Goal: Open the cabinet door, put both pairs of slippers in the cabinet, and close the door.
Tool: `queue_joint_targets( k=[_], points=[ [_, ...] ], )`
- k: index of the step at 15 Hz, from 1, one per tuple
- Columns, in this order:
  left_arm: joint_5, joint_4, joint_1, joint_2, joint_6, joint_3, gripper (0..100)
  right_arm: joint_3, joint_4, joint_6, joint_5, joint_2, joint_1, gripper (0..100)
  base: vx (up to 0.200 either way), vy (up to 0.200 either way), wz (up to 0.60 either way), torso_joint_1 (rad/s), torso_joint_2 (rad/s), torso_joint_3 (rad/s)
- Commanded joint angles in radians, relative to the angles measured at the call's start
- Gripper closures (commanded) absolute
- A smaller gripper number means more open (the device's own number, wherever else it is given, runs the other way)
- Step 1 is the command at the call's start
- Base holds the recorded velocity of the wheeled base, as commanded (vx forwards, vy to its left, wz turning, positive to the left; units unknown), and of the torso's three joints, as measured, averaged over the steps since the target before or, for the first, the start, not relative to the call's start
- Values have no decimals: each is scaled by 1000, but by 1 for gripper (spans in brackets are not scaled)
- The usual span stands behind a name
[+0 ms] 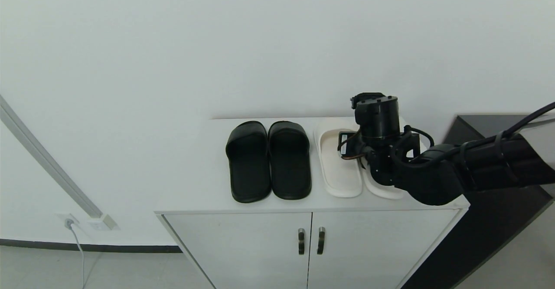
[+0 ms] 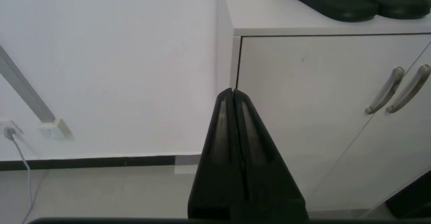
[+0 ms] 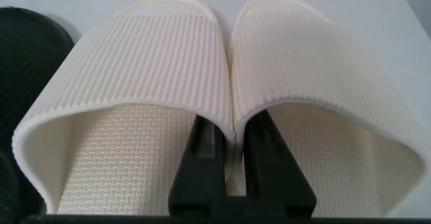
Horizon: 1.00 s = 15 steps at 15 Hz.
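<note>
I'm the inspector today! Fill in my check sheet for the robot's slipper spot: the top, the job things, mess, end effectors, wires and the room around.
Surface: white cabinet top, holding both pairs.
Job's things: black slippers side by side on the left; white slippers beside them on the right; cabinet doors shut, handles meeting at the middle.
Clutter: nothing seen.
End effectors: right end effector shut on the white slippers' touching inner walls, one finger inside each; left end effector shut, empty, low by the cabinet's left front corner.
Cables: cable plugged into a wall socket.
Surroundings: white wall, slanted wall trunking, dark furniture on the right.
</note>
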Motion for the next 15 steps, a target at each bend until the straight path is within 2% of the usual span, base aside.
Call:
queue_joint_targets(
  k=[1, 4, 6, 10, 13, 15],
  points=[
    [0, 0, 0, 1, 2, 0, 100, 28, -1, -9, 0, -73, 13, 100, 0, 0, 0, 0, 0, 0],
    [-3, -1, 0, 1, 4, 0, 100, 163, -1, -40, 18, -231, 50, 100, 0, 0, 0, 0, 0, 0],
    [-15, -1, 0, 1, 4, 0, 100, 254, 1, -60, 69, -334, 85, 100, 0, 0, 0, 0, 0, 0],
    [-21, -1, 0, 1, 5, 0, 100, 473, 8, -131, 268, -536, 164, 100, 0, 0, 0, 0, 0, 0],
    [-21, -1, 0, 1, 5, 0, 100, 553, 4, -131, 353, -590, 174, 100, 0, 0, 0, 0, 0, 0],
    [-21, 0, 0, 1, 4, 0, 100, 604, 8, -124, 445, -636, 174, 100, 0, 0, 0, 0, 0, 0]
  ],
)
